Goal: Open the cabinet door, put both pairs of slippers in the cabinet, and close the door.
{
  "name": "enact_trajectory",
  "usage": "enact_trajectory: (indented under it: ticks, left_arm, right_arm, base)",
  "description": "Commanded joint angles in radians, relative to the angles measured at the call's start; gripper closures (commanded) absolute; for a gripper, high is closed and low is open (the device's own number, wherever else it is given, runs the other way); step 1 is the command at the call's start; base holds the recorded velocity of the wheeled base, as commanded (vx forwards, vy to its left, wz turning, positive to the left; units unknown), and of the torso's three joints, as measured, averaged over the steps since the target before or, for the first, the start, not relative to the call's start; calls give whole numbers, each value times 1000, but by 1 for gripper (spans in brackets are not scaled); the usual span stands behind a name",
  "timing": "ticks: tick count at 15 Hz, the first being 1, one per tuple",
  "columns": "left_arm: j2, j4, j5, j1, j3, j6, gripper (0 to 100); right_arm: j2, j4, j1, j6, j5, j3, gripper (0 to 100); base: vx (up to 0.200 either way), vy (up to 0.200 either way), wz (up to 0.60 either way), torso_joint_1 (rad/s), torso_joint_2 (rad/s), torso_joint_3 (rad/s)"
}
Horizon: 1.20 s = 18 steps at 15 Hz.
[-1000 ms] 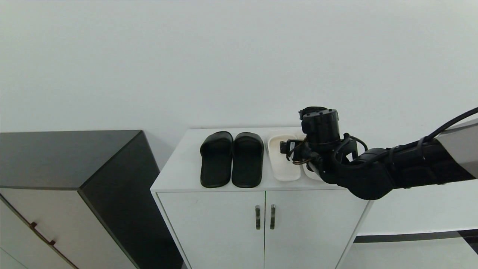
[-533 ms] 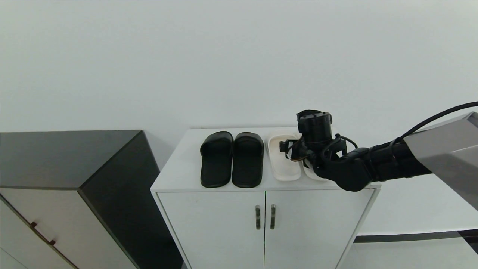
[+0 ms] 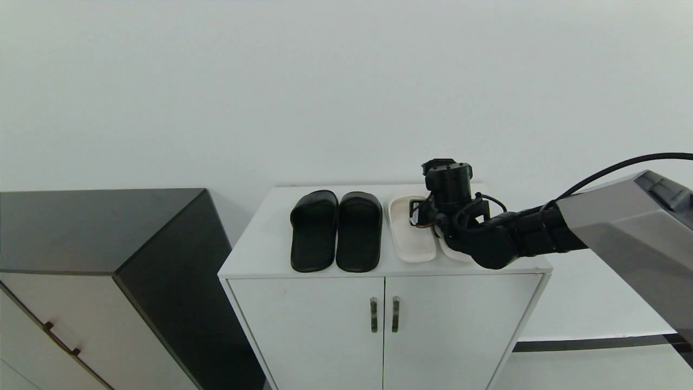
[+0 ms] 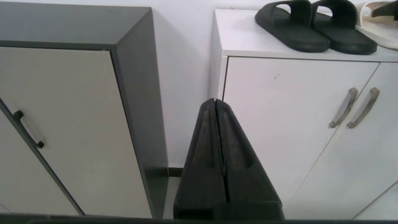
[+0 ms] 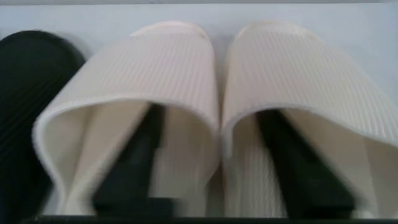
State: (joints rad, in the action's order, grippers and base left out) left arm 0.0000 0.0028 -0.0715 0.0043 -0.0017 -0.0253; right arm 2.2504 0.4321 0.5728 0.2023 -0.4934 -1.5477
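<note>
Left wrist view: left gripper, jaws together, facing shut white two-door cabinet. Right gripper, jaws apart, one inside each cream ribbed foam slipper on its surface; advised: pinch adjoining straps together, lift level.

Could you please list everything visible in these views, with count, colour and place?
White boxy two-door cabinet: one, white, centre, doors shut.
Black rubber slide slippers: one pair, black, left part of the cabinet top.
Cream ribbed slide slippers: one pair, cream, right part of the top.
Silver metal bar handles: two, silver, where the doors meet.
Black-topped boxy cabinet: one, black with pale front, left of the white cabinet.
Right tool: one, black, open, a finger under each cream slipper's strap.
Left tool: one, black, shut, low before the cabinets.
</note>
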Motion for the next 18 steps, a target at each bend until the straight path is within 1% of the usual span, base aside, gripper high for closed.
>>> enact_trajectory:
  ticks: [1,3,6,7,10,14,15,17,18]
  left_arm:
    - [2,0,-1,0,0,-1,100]
    - [2,0,1,0,0,-1,100]
    - [2,0,1,0,0,-1,100]
    - [0,0,1,0,0,-1,100]
    - [2,0,1,0,0,-1,100]
    - [2,0,1,0,0,-1,100]
    - [0,0,1,0,0,1,100]
    - [2,0,2,0,0,1,100]
    - [0,0,2,0,0,1,100]
  right_arm:
    - [29,-3,-13,0,-1,-42,100]
    - [37,-4,-19,-1,-4,-71,100]
    - [-2,-4,-19,-27,-5,-52,100]
    - [-35,-4,-17,-27,-5,-22,100]
    - [-189,0,-2,-52,10,146,100]
    - [-479,27,65,-61,157,486,100]
    - [-542,33,79,-61,207,555,100]
    - [-663,34,87,-61,346,679,100]
    - [-693,34,90,-61,384,710,100]
  base:
    - [0,0,0,0,0,0]
    - [0,0,0,0,0,0]
    - [0,0,0,0,0,0]
    - [0,0,0,0,0,0]
    - [0,0,0,0,0,0]
    - [0,0,0,0,0,0]
    - [0,0,0,0,0,0]
    - [0,0,0,0,0,0]
    - [0,0,0,0,0,0]
